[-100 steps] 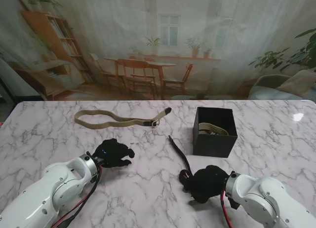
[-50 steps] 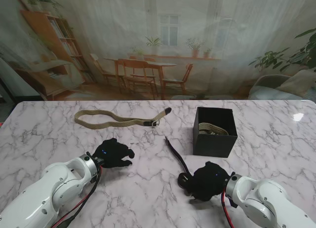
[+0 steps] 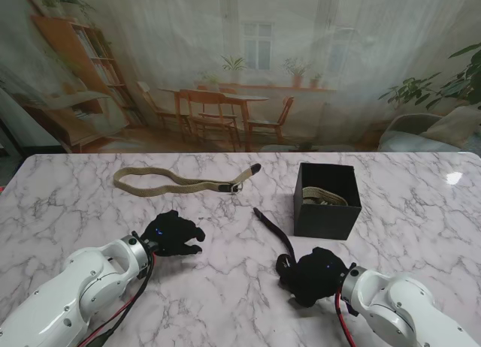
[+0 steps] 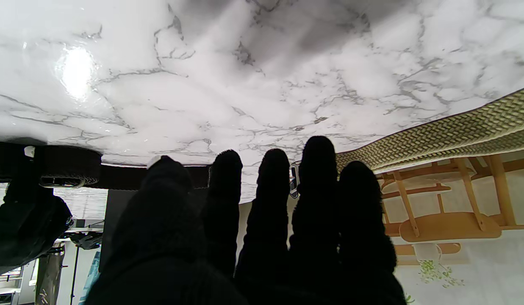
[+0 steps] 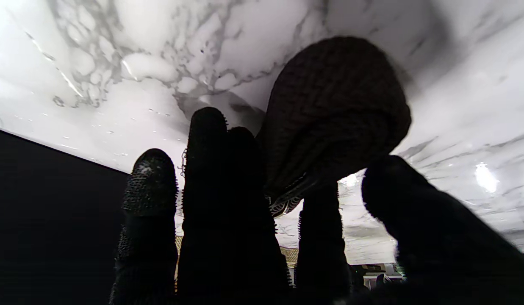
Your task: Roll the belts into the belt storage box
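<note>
A black belt (image 3: 272,229) runs across the marble from near the box toward my right hand (image 3: 314,276), which is part open around its rolled end. The right wrist view shows the dark coil (image 5: 334,110) between the thumb and fingers. A tan woven belt (image 3: 176,183) lies stretched out at the far left; it also shows in the left wrist view as the tan belt (image 4: 448,131). The black storage box (image 3: 327,200) stands at the right with a rolled tan belt (image 3: 325,196) inside. My left hand (image 3: 173,233) rests low over the table, fingers apart, holding nothing.
The marble table (image 3: 75,204) spreads wide around both hands. The box's dark wall (image 5: 54,212) fills one side of the right wrist view. Behind the table hangs a printed backdrop of a room.
My right hand has stayed about where it was with the coil, and the belt's free tail looks about as long as before. The left hand has stayed put.
</note>
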You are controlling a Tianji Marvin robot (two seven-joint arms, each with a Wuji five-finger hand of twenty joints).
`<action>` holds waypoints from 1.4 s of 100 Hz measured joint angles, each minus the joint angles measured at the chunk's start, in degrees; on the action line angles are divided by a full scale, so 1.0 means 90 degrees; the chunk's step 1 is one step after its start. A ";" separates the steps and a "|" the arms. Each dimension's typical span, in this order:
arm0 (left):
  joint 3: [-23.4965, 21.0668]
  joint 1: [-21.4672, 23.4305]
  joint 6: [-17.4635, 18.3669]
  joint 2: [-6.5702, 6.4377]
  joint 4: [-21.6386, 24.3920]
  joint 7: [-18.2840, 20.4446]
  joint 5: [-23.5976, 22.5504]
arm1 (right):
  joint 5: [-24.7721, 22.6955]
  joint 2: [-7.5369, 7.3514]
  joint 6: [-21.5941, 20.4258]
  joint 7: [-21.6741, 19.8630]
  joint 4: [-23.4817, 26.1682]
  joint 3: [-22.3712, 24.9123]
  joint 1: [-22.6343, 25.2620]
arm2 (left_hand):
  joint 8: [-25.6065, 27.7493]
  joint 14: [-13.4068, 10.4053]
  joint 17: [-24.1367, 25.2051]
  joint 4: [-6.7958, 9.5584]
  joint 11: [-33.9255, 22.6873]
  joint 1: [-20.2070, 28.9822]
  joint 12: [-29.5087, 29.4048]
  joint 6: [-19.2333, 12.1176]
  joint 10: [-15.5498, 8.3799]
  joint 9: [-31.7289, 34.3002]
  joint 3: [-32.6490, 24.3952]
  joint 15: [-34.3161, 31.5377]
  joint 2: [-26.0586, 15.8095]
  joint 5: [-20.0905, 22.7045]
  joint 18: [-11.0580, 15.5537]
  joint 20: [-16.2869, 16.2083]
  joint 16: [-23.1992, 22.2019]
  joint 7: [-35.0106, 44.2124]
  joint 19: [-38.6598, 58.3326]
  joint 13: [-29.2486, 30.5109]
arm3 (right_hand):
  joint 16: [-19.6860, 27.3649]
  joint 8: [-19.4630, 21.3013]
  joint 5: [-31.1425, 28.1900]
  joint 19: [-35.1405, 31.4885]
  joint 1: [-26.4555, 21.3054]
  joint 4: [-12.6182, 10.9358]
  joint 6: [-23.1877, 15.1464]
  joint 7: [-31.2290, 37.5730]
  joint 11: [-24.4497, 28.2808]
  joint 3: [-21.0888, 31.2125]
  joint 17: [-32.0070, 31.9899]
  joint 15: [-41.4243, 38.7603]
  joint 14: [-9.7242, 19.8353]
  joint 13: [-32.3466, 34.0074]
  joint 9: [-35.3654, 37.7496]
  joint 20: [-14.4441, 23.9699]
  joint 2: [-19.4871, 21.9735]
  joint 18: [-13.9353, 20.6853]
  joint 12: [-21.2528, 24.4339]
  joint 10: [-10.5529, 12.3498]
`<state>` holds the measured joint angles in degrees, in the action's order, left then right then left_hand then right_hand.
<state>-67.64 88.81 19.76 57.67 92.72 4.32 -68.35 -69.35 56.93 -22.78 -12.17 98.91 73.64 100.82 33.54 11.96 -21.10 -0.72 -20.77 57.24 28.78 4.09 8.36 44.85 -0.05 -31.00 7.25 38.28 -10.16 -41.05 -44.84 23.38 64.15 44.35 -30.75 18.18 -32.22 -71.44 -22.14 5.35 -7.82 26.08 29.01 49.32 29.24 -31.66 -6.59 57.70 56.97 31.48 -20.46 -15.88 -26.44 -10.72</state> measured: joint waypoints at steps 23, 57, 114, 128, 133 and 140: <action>-0.0011 0.0001 0.0017 0.0000 0.0000 -0.0018 0.0021 | 0.0633 -0.0039 -0.0070 -0.1943 0.0533 0.0133 -0.0092 | 0.0000 0.0001 0.0000 0.0000 0.0000 -0.0067 0.0000 0.0000 0.0000 0.0000 -0.0026 0.0000 -0.0070 0.0000 0.0000 0.0000 0.0001 -0.0078 0.0000 0.0000 | 0.0079 0.0008 0.0807 -0.0024 0.0000 -0.0216 0.1073 -0.0256 -0.0689 0.0827 0.0039 0.0576 0.0178 0.0214 0.0599 0.0000 -0.0599 0.0153 0.0669 0.0405; -0.0041 0.0005 0.0034 0.0002 -0.0009 -0.0037 0.0049 | 0.0667 -0.0174 -0.0064 -0.2581 0.0739 0.0057 -0.0272 | 0.0000 0.0002 0.0000 0.0000 0.0000 -0.0067 0.0000 0.0001 0.0000 0.0000 -0.0026 0.0001 -0.0071 0.0000 0.0000 0.0000 0.0001 -0.0127 0.0000 0.0000 | 0.0498 0.0629 0.1584 0.0431 -0.0475 -0.1682 0.1736 -0.0884 -0.1037 0.3308 -0.0290 0.1303 0.0654 -0.0374 0.0088 -0.0044 -0.1623 0.0472 0.1334 0.1309; -0.0003 -0.0010 0.0031 0.0002 -0.0015 0.0001 0.0097 | -0.0091 -0.0091 0.0167 -0.1089 0.0350 -0.0128 -0.0163 | 0.0003 0.0002 0.0000 0.0000 0.0000 -0.0067 -0.0001 0.0054 0.0000 0.0000 -0.0026 0.0001 -0.0075 0.0000 -0.0001 0.0000 0.0001 -0.0146 0.0000 0.0000 | -0.0170 0.1806 0.0940 0.0390 -0.1480 0.0390 -0.1768 0.1061 0.0409 0.1534 -0.0420 0.0256 0.0439 -0.1445 -0.2466 0.0244 -0.1530 -0.0123 -0.0161 0.0225; -0.0001 -0.0011 0.0031 0.0002 -0.0015 0.0005 0.0098 | -0.0059 -0.0079 0.0201 -0.0923 0.0288 -0.0164 -0.0156 | 0.0003 0.0002 0.0000 0.0000 0.0000 -0.0067 -0.0001 0.0054 0.0000 0.0000 -0.0026 0.0001 -0.0076 0.0000 -0.0001 0.0000 0.0001 -0.0146 0.0000 0.0000 | -0.0165 0.1550 0.0783 0.0350 -0.1686 0.0560 -0.1791 0.1256 0.0271 0.1588 -0.0367 0.0208 0.0438 -0.1332 -0.2123 0.0299 -0.1538 -0.0128 0.0113 0.0242; -0.0001 -0.0011 0.0031 0.0002 -0.0015 0.0005 0.0098 | -0.0021 -0.0076 0.0208 -0.0920 0.0278 -0.0170 -0.0156 | 0.0003 0.0002 0.0000 0.0000 0.0000 -0.0067 -0.0001 0.0054 0.0000 0.0000 -0.0026 0.0001 -0.0077 0.0000 -0.0001 0.0000 0.0001 -0.0147 0.0000 0.0000 | -0.0165 0.1491 0.0693 0.0304 -0.1692 0.0500 -0.1787 0.1164 0.0208 0.1647 -0.0266 0.0201 0.0438 -0.1075 -0.1738 0.0300 -0.1538 -0.0128 -0.0001 0.0362; -0.0004 -0.0009 0.0031 0.0002 -0.0014 0.0003 0.0097 | 0.0012 -0.0069 0.0208 -0.0910 0.0268 -0.0179 -0.0155 | 0.0004 0.0002 0.0000 0.0000 0.0000 -0.0067 -0.0001 0.0054 0.0000 0.0000 -0.0026 0.0001 -0.0077 0.0000 -0.0001 0.0000 0.0001 -0.0148 0.0000 0.0000 | -0.0250 0.1522 0.0389 0.0188 -0.2089 0.0472 -0.1748 0.1113 0.0163 0.1646 -0.0091 0.0061 0.0438 -0.0586 -0.1115 0.0300 -0.1457 -0.0128 -0.0325 0.0542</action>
<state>-67.68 88.73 20.03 57.69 92.59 4.34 -67.48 -69.23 56.30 -20.91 -20.36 101.32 72.03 99.42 33.57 11.98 -21.09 -0.72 -20.77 56.63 28.77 4.58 8.36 44.85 -0.28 -31.00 6.56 38.28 -10.17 -41.05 -44.83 22.05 64.15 44.35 -33.00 31.88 -28.72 -69.74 -40.94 9.59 -23.55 36.10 30.47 64.13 28.42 -31.11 -2.65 52.43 46.94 34.18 -33.57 -17.03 -29.37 -5.84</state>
